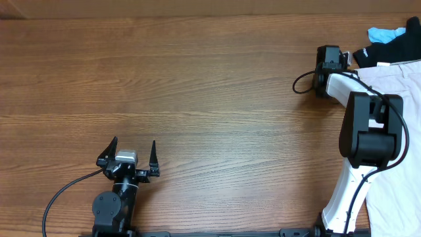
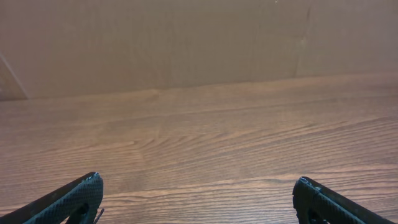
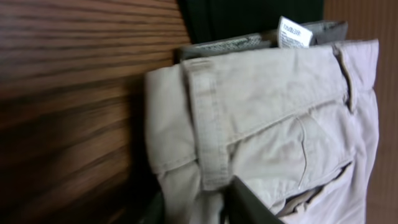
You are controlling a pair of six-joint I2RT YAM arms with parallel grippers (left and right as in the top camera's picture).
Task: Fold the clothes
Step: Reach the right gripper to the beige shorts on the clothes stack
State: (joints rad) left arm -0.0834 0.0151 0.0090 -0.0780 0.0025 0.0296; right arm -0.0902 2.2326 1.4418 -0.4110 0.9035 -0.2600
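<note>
Beige shorts (image 3: 267, 124): at the bench's (image 1: 197, 79) right edge, towards the far corner; waistband with belt loop (image 3: 208, 124) and white inner label (image 3: 293, 32) showing; lightly creased, apparently not yet folded. Step, judged: first grasp at a waistband corner; next needs a firm pinch, then a drag onto open bench. Right hand (image 1: 327, 69) at that corner, grip cannot be told; left hand (image 1: 131, 153) released, empty, by the near edge.

A brown wood-grain desk (image 1: 197, 85) is spreading across the whole view, its grain running left to right. A pair of pale beige shorts (image 1: 411, 82) is lying flat on it along the right edge, waistband toward the far side. A black garment (image 1: 375, 52) is lying against that waistband in the far right corner, and a light blue cloth (image 1: 385, 32) is resting just beside it.
</note>
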